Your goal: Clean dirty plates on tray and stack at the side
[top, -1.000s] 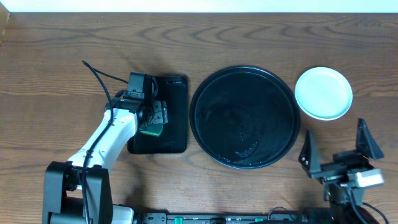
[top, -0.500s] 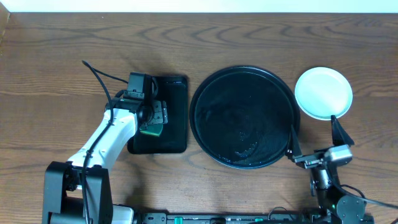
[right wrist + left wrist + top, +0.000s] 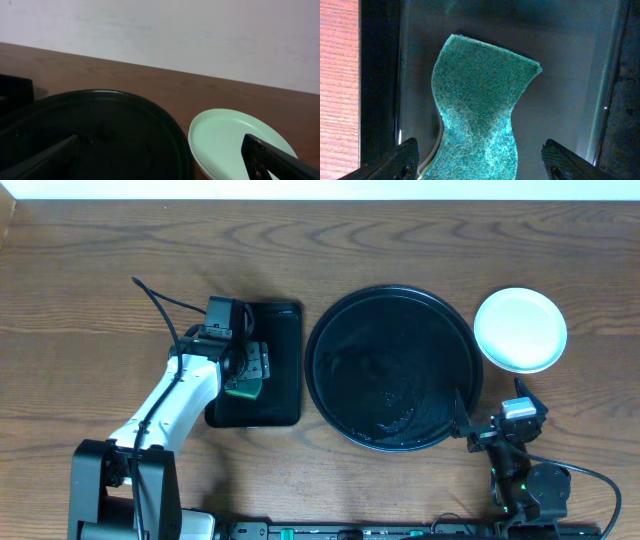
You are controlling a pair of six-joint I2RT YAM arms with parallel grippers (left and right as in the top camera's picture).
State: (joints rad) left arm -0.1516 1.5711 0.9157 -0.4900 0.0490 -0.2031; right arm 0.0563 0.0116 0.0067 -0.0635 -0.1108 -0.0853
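Observation:
The round black tray (image 3: 390, 350) lies mid-table with no plates on it. The plates (image 3: 520, 330) sit stacked on the table just right of the tray, a pale mint one on top. My right gripper (image 3: 489, 412) is open and empty, low near the front edge, in front of the gap between tray and stack. The right wrist view shows the tray (image 3: 100, 130), the stack (image 3: 235, 135) and the open right gripper (image 3: 165, 165). My left gripper (image 3: 262, 366) is open over a green sponge (image 3: 480, 105), its fingers (image 3: 480, 162) either side of it.
The sponge (image 3: 243, 387) lies in a small rectangular black tray (image 3: 280, 340) left of the round tray. Bare wooden table lies behind and to the far left. A white wall stands beyond the table's back edge.
My right arm has drawn back and sunk lower at the front right, shifting left toward the round tray. The left arm, sponge and plates have not moved.

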